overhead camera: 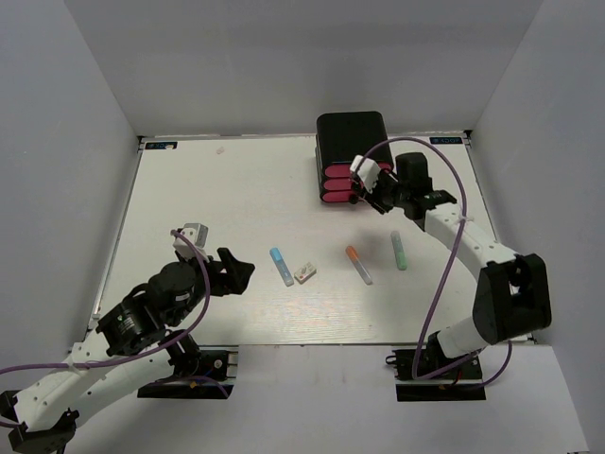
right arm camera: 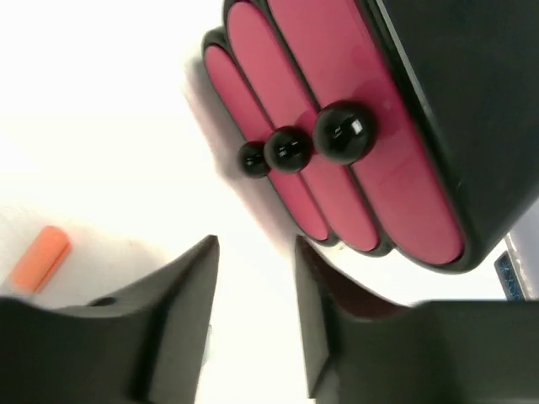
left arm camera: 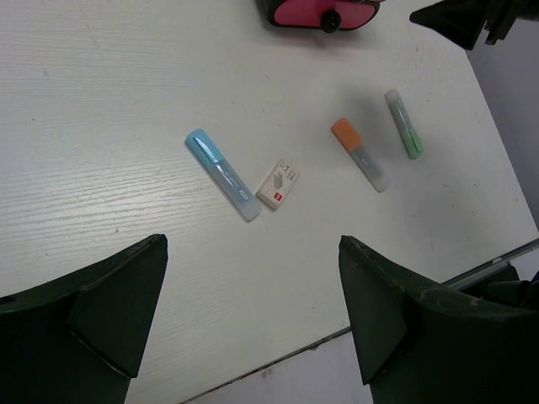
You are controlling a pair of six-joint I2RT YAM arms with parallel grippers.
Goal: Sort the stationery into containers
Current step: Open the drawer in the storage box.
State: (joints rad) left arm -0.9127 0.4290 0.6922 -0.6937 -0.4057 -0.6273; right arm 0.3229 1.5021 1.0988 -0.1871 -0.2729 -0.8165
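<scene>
Your right gripper (right arm camera: 255, 248) stands close in front of the drawers (right arm camera: 337, 168), at the upper right of the overhead view. Its fingers are a little apart with nothing between them. They point toward the three knobs (right arm camera: 289, 150), which sit above the fingertips in the wrist view and are not touched. I judge that it is placed there to pull a drawer, because no pen can go in while the fronts are closed. All three pink fronts look shut in the black cabinet (overhead camera: 352, 132), so you cannot see what is inside them, if anything.

Your left gripper (overhead camera: 236, 271) hovers at the lower left of the overhead view, with its fingers wide apart and empty. Its camera looks down on the stationery, so it is probably placed there ready for a pick.

Four pieces lie loose on the table (overhead camera: 189, 189), in a row across the middle. From the left they are the blue pen (left arm camera: 221, 174), the eraser (left arm camera: 278, 184) just beside its lower end, then the orange pen (left arm camera: 360, 154) and the green pen (left arm camera: 404, 124) more to the right. None of these is in a container yet, so for them the sorting is not begun.
</scene>
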